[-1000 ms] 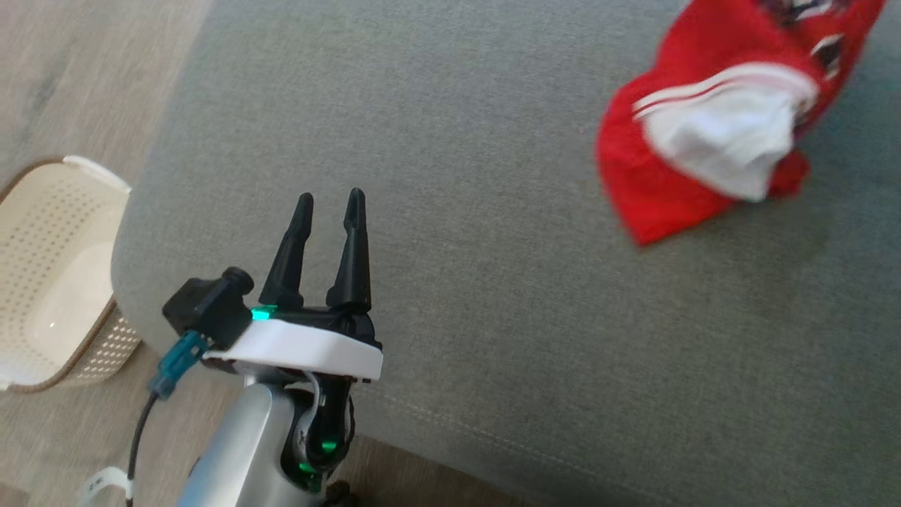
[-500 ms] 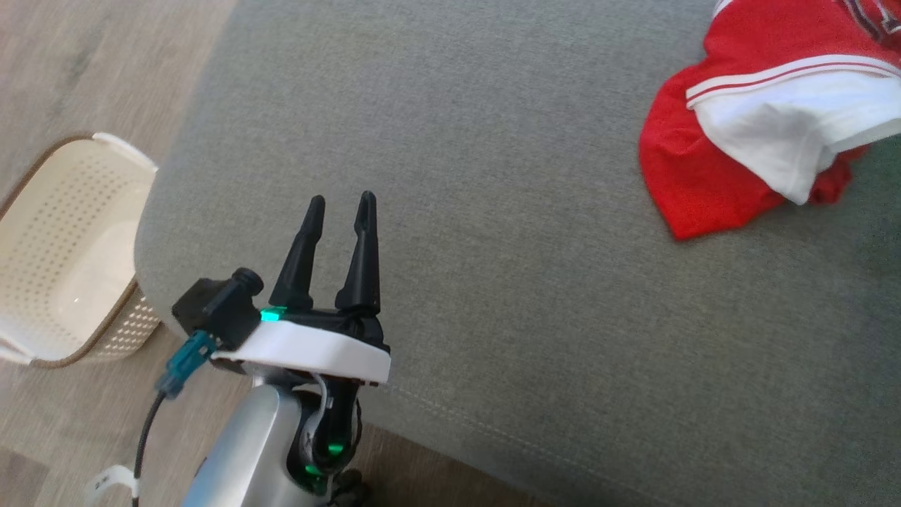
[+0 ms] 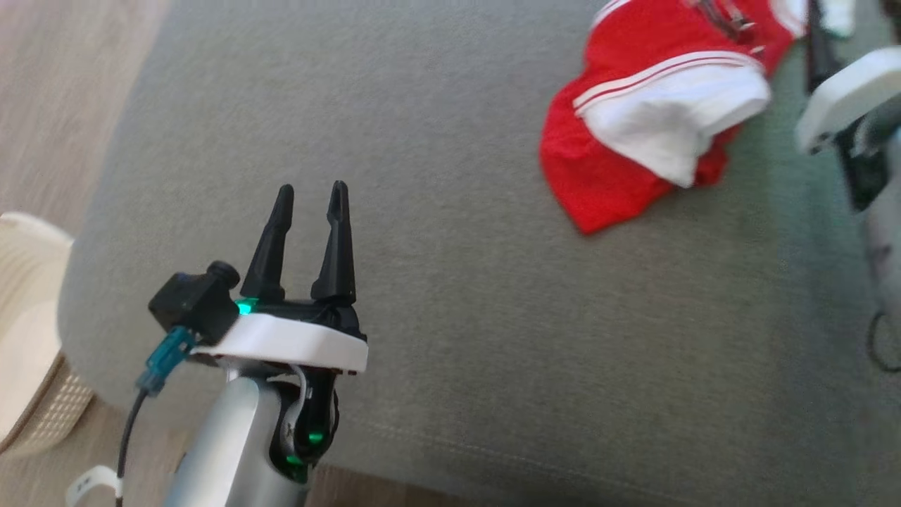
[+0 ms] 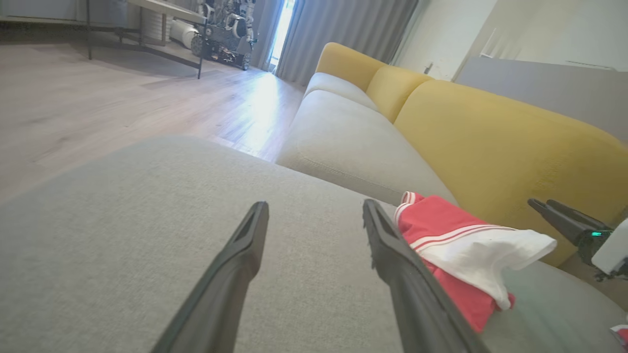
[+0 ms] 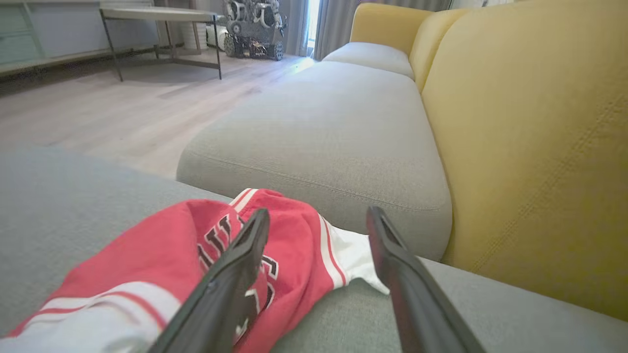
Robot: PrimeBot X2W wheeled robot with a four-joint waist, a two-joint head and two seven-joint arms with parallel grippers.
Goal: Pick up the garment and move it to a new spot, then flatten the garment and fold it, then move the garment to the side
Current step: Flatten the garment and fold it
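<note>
Red-and-white jersey (image 3: 633, 141): crumpled on grey sofa seat (image 3: 457, 317); black lettering unreadable in these views. Left gripper (image 3: 312, 189): fingers spread, empty. Right gripper (image 5: 319, 212): fingers spread above the jersey, empty.

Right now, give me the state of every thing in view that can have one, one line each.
garment: crumpled in a heap on the grey cushion, not flattened or folded, not gripped.
left gripper: open, empty, over the cushion, apart from the garment.
right gripper: open, nothing clamped, fingers over the garment's edge.
basket: open side up beside the cushion, partly cut off; contents unclear.
</note>
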